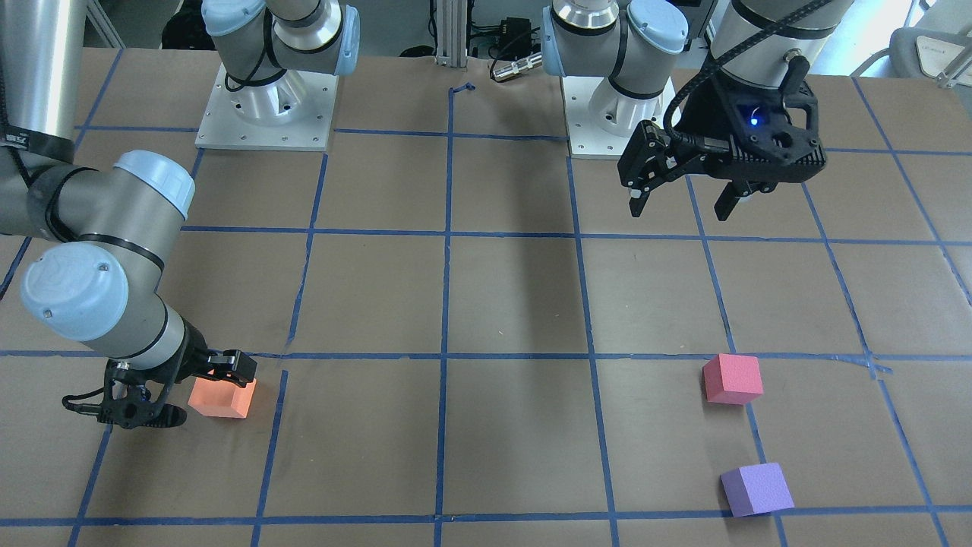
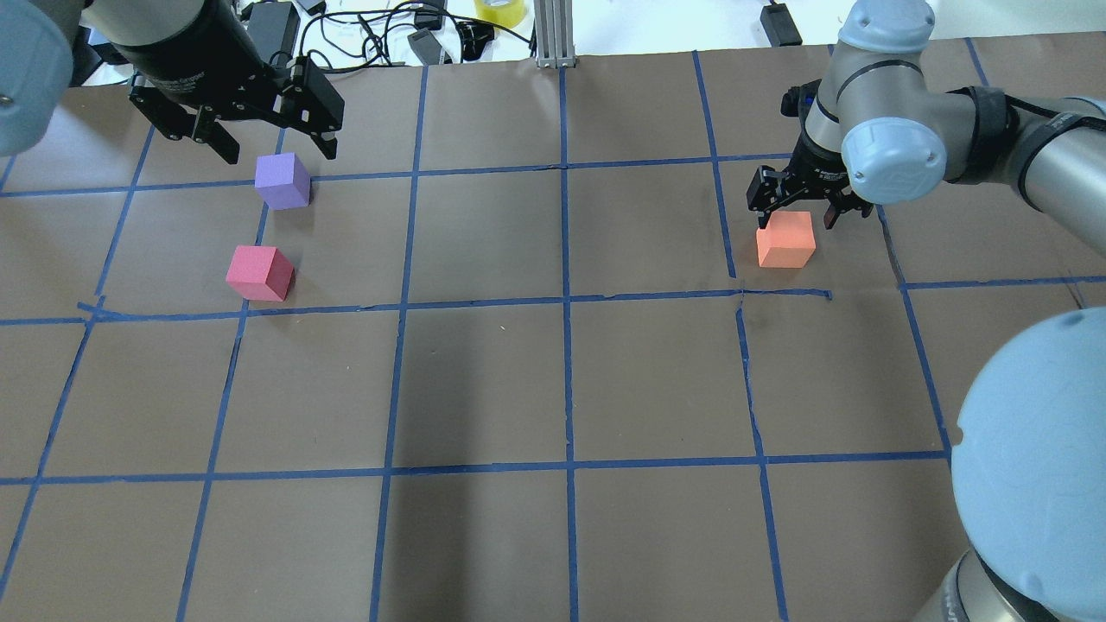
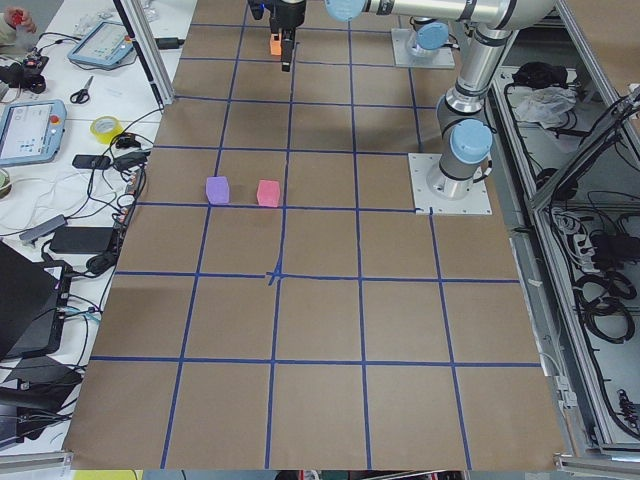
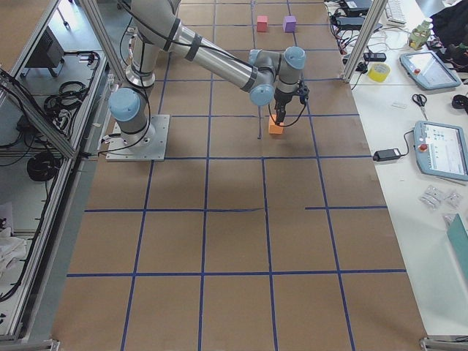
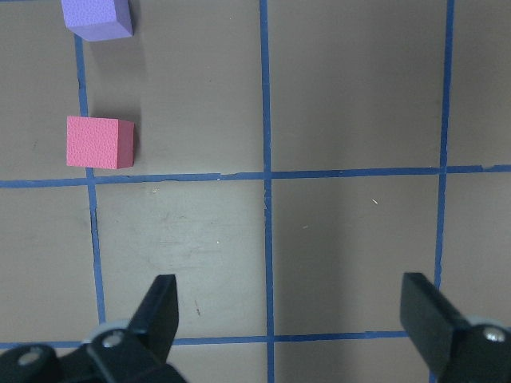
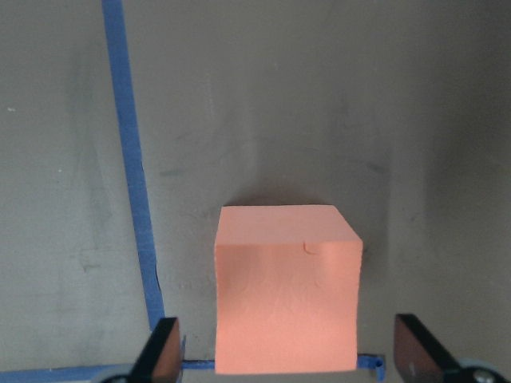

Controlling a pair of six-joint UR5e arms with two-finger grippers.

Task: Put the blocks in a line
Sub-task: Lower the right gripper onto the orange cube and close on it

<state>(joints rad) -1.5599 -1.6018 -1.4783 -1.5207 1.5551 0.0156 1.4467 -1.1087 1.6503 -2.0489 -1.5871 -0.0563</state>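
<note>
The orange block [image 2: 785,239] sits on the brown table on the right side. My right gripper [image 2: 797,212] is low over it, open, with one finger on each side; in the right wrist view the block [image 6: 286,295] stands between the fingertips [image 6: 164,351] with a gap on both sides. The purple block [image 2: 282,180] and the pinkish-red block [image 2: 257,273] sit close together on the left side. My left gripper [image 2: 259,142] is open and empty, held high above the table, well away from the purple block; its wrist view shows both blocks [image 5: 99,142] well ahead of it.
Blue tape lines [image 2: 566,302] divide the table into squares. Cables, a yellow tape roll [image 2: 499,10] and a metal post lie at the far edge. The two arm bases [image 1: 266,99] stand at the robot's edge. A side bench holds tablets [image 4: 439,146].
</note>
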